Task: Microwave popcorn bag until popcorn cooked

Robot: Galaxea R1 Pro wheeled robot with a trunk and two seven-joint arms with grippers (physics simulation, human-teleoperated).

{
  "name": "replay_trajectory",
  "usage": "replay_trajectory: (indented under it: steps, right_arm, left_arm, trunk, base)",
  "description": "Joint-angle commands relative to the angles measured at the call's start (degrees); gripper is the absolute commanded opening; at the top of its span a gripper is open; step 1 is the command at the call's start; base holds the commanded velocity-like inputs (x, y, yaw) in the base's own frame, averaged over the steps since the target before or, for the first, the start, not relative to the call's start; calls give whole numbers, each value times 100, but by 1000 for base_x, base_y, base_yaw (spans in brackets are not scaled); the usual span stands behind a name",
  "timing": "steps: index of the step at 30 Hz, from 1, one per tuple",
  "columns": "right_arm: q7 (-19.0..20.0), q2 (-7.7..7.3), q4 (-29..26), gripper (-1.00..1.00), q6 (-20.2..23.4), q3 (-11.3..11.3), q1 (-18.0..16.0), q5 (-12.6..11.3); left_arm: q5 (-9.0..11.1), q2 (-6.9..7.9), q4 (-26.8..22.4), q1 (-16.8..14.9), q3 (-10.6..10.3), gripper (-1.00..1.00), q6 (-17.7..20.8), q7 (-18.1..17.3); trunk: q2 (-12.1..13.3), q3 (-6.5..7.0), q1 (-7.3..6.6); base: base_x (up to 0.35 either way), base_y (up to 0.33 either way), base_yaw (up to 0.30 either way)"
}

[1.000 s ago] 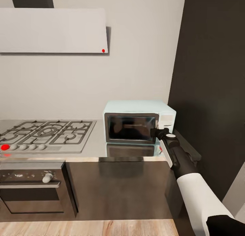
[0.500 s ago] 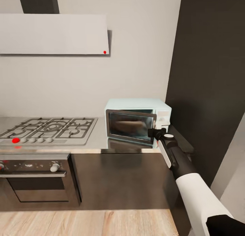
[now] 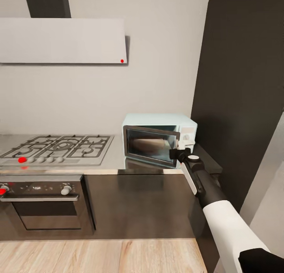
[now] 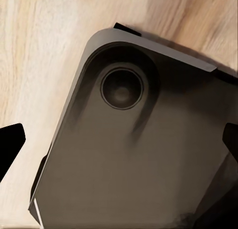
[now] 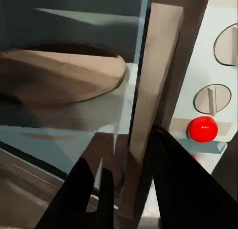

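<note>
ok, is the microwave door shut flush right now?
No. In the head view the microwave door stands swung partly out, with the right gripper at its free edge.

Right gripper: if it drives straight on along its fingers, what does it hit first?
Likely the free edge of the microwave door: the right gripper already straddles it. Past that edge lies the microwave cavity and front panel with its red button. Depth is unclear, so contact may already exist.
</note>
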Motion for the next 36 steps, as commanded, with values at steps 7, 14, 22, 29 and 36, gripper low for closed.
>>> replay_trajectory:
  steps: [7, 14, 22, 29, 36]
  right_arm:
    - [-33, -22, 131, -100, 46, -376, -3, 152]
    - [-13, -17, 133, 100, 79, -372, -3, 124]
    - [33, -27, 360, 100, 104, -364, 487, 131]
    - [36, -696, -234, 100, 155, -385, 575, 110]
    - [189, -842, -487, 100, 290, -431, 577, -17]
  left_arm:
    - [12, 7, -13, 4, 16, 100, -4, 6]
    - [13, 15, -13, 4, 15, 100, -4, 6]
    - [13, 16, -13, 4, 17, 100, -4, 6]
    - [13, 16, -13, 4, 18, 100, -4, 6]
    - [11, 15, -36, 4, 46, 100, -4, 4]
  trunk:
    - [-3, -6, -2]
    - [-3, -6, -2]
    - [-3, -6, -2]
    - [-3, -6, -2]
    - [-3, -6, -2]
  base:
    - [-40, 0, 0]
    - [-1, 0, 0]
    - [0, 0, 0]
    - [0, 0, 0]
    - [13, 0, 0]
